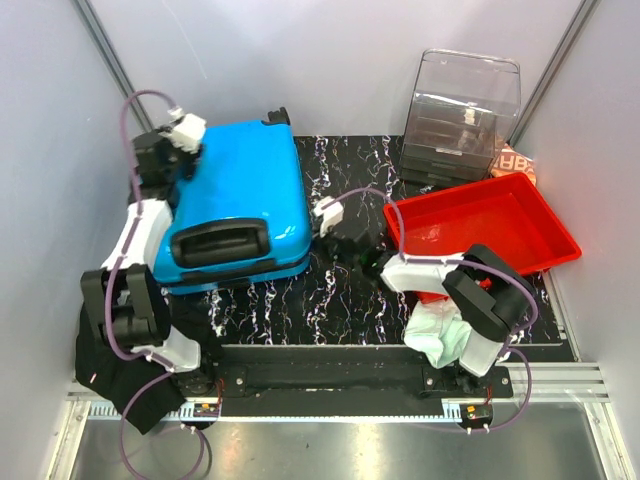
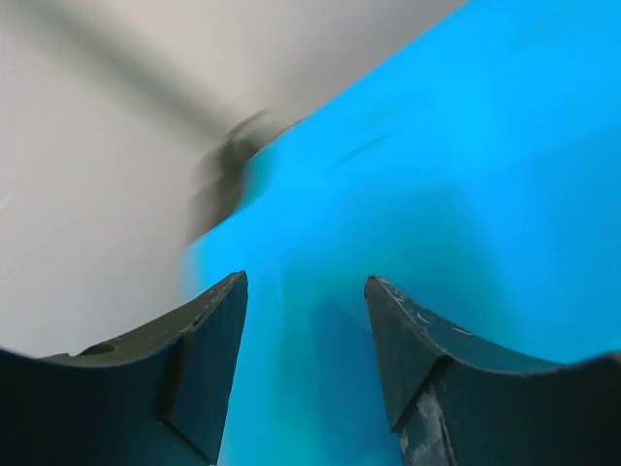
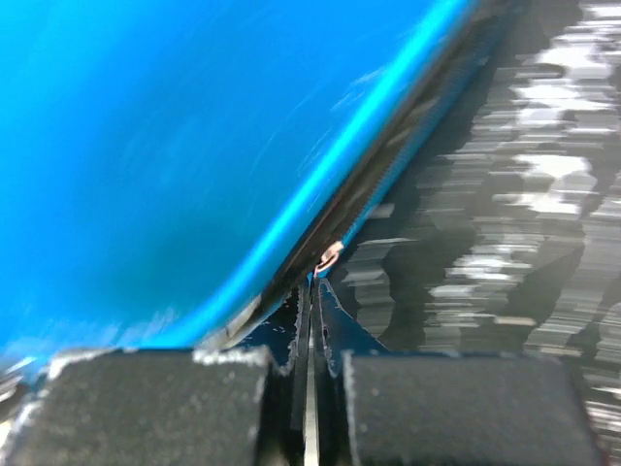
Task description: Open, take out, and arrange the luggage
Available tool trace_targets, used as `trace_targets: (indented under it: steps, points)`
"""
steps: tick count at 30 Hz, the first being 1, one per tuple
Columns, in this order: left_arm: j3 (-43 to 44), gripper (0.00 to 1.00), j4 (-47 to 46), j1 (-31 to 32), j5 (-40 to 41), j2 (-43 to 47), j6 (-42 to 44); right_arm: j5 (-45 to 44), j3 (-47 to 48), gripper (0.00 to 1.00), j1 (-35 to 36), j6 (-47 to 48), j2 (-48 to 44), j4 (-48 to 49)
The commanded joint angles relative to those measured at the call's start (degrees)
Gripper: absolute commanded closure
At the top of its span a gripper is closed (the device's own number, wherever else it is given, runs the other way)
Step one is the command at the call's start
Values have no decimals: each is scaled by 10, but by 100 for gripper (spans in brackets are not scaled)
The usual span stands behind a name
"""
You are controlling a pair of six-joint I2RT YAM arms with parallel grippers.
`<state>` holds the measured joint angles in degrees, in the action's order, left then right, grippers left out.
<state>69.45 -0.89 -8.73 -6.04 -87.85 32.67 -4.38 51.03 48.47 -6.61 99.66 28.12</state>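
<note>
a: where is the luggage (image 1: 240,190)?

b: flat on the black marbled table (image 1: 340,300), left of centre. its long axis runs near to far, with the wheels (image 1: 278,117) at the far end and the black handle (image 1: 220,240) toward the near end.

a: and the arms?

b: 1 on each side. the left gripper (image 2: 306,291) is at the far left corner of the case. its 2 fingers stand about half apart, with blue shell showing between and beyond them. nothing is held, and i can't tell whether they touch the shell.

a: the right one?

b: the right gripper (image 3: 312,287) sits low against the right long side, at the zipper seam (image 3: 388,175). its fingers are pressed together, and the small zipper pull (image 3: 330,256) pokes out right at their tips. i judge they are pinched on the pull's tab, though that view is smeared.

a: what does the next move turn on?

b: the seam runs along the case's long side, and the case lies to the left of the right gripper. so the pull probably has to travel along that line, near to far or back, not away from the shell. the right arm is the 1 on the zipper. the left is nearer the far corner and could steady the case if it slides.
</note>
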Motion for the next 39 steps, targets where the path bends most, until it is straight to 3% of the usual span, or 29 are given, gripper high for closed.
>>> trace_targets:
  steps: [1, 9, 15, 19, 24, 27, 32, 36, 39]
  points:
    - [27, 41, 189, 39, -143, -61, -70, 119, 33, 100, 130, -51, -18, 87]
    - [113, 39, 332, -26, -182, -15, -72, 73, 79, 100, 134, -25, 6, 36]
    - [54, 37, 457, -29, -223, 125, 97, 76, 94, 100, 125, -15, 28, 33]
    - [39, 34, 591, -31, -250, 225, 275, 82, 95, 100, 118, -5, 35, 35]
    - [51, 34, 800, -34, -223, 251, 428, 97, 88, 100, 115, 7, 46, 41]
    - [63, 29, 872, -49, -188, 250, 519, 114, 90, 100, 114, 10, 57, 45]
    - [87, 24, 894, -86, -158, 261, 580, 147, 88, 100, 107, 6, 73, 69]
    - [145, 24, 895, -108, -193, 262, 591, 159, 73, 100, 99, -2, 81, 86]
    - [120, 23, 896, -105, -201, 295, 635, 159, 72, 100, 97, -1, 84, 90]
